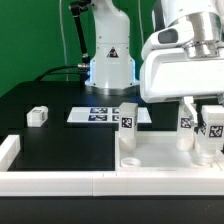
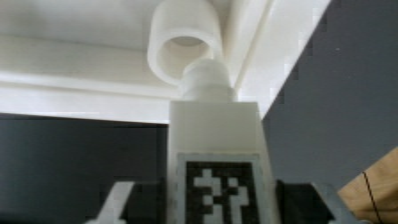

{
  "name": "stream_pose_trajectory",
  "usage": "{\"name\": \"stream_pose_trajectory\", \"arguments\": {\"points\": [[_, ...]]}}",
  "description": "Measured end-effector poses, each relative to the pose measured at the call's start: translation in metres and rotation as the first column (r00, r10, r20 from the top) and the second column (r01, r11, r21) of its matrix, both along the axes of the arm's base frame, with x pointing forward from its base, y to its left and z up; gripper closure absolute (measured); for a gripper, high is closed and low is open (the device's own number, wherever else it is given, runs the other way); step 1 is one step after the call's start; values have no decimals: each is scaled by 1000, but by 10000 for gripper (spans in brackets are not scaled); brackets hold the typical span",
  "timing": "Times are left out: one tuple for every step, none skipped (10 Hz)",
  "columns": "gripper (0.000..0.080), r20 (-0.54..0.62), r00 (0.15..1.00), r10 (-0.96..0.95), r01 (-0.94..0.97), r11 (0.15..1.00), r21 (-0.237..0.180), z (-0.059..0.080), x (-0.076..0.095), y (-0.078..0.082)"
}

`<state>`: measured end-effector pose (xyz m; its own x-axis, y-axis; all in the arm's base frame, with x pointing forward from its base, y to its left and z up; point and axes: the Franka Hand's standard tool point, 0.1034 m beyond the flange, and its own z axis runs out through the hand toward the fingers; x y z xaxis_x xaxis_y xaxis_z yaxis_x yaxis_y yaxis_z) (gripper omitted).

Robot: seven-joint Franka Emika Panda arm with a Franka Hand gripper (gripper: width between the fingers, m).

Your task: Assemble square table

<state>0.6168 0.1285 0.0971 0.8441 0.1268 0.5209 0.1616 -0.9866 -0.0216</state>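
Note:
The white square tabletop point(image 1: 155, 160) lies rimmed face up at the front of the exterior view's right. One tagged white leg point(image 1: 128, 117) stands upright at its far left corner, and another point(image 1: 186, 121) stands further right. My gripper point(image 1: 203, 110) hangs over the slab's right side, shut on a third tagged leg point(image 1: 211, 128) held upright. In the wrist view this leg point(image 2: 217, 140) sits between the fingers point(image 2: 121, 200) of my gripper point(image 2: 214, 205). Its threaded tip points at a round socket point(image 2: 187, 45) in the tabletop point(image 2: 71, 70), just short of it or touching.
A fourth small white leg point(image 1: 37, 116) lies loose on the black table at the exterior view's left. The marker board point(image 1: 95, 115) lies flat behind the tabletop. A low white border rail point(image 1: 20, 150) runs along the front and left. The robot's base point(image 1: 110, 60) stands at the back.

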Motion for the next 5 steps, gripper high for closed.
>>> {"name": "stream_pose_trajectory", "arguments": {"points": [[509, 10, 1000, -2, 2, 1000, -2, -1, 1, -1], [509, 5, 1000, -2, 2, 1000, -3, -4, 0, -1], [509, 5, 1000, -2, 2, 1000, -3, -3, 0, -1], [509, -6, 1000, -6, 6, 1000, -1, -3, -1, -5], [509, -12, 1000, -11, 11, 1000, -2, -7, -2, -8]]}}
